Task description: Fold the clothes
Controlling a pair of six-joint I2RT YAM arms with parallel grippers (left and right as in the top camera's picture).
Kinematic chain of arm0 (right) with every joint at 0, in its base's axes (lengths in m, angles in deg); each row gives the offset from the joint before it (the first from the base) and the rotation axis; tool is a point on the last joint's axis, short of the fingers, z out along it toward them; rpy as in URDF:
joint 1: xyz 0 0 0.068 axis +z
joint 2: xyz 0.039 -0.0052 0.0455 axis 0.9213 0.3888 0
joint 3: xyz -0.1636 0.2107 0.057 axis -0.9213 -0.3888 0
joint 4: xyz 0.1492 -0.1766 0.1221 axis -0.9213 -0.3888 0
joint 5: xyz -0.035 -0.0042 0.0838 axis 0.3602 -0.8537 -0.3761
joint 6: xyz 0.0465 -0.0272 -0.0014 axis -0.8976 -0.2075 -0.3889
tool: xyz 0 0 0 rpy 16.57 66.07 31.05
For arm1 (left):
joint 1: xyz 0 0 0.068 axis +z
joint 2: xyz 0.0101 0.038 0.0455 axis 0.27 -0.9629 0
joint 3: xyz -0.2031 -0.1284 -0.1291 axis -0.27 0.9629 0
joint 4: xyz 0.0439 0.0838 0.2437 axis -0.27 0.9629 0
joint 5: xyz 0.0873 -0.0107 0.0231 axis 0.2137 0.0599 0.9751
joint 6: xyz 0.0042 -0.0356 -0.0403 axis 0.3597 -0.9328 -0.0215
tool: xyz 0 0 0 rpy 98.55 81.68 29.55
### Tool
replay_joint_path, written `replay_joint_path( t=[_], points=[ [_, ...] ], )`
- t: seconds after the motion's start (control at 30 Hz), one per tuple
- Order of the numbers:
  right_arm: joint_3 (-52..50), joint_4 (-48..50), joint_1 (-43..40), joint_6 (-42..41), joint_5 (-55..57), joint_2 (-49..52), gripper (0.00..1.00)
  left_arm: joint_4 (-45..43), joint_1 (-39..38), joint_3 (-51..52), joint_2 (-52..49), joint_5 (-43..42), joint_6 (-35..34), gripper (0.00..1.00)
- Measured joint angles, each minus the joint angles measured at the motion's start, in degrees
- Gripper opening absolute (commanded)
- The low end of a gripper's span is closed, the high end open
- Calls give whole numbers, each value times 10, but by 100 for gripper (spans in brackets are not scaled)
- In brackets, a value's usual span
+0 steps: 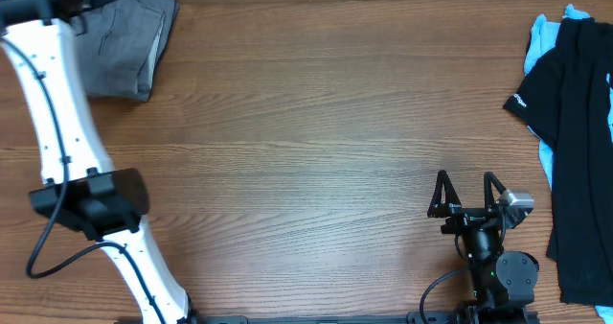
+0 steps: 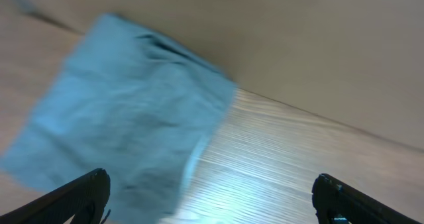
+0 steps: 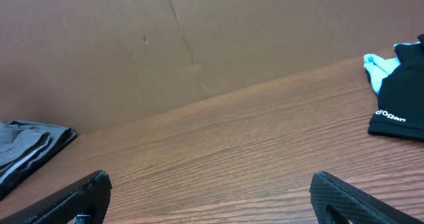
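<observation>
Folded into a compact stack, the grey shorts (image 1: 124,46) lie just ahead of and below the left gripper (image 2: 211,181), at the far corner of the table (image 1: 306,123) where the left arm reaches. In the left wrist view the shorts (image 2: 126,111) look bluish and blurred. They sit more toward the finger at the left of that view than toward the other, and bare wood shows ahead of the rest of the gap. The left gripper's fingers stand wide apart with nothing between them, and neither fingertip touches the cloth. From the right gripper (image 1: 465,180) the shorts (image 3: 26,151) are well apart, far ahead and off to its left. That gripper hovers above the near side of the table, its fingers also spread wide and holding nothing. A black T-shirt (image 1: 575,123) with a small white print on its sleeve lies to the right gripper's right, near but not touching it. A light-blue garment (image 1: 541,36) shows from under the T-shirt's far edge. A brown cardboard wall (image 3: 132,38) stands behind the table's far edge, beyond both grippers.
</observation>
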Motion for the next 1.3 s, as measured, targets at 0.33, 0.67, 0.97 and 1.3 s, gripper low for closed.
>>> replay_joint_path(
  t=[0.33, 0.67, 0.97, 1.3],
  points=[
    [0, 0, 0, 0, 0, 0, 100, -7, -96, 158, 101, -4, 0, 100],
    [0, 0, 0, 0, 0, 0, 100, -26, -90, 534, 300, 3, 0, 100],
    [0, 0, 0, 0, 2, 0, 100, -286, -117, 901, 584, 11, 18, 100],
    [0, 0, 0, 0, 1, 0, 100, -557, -120, 1250, 887, -2, 22, 100]
  ],
)
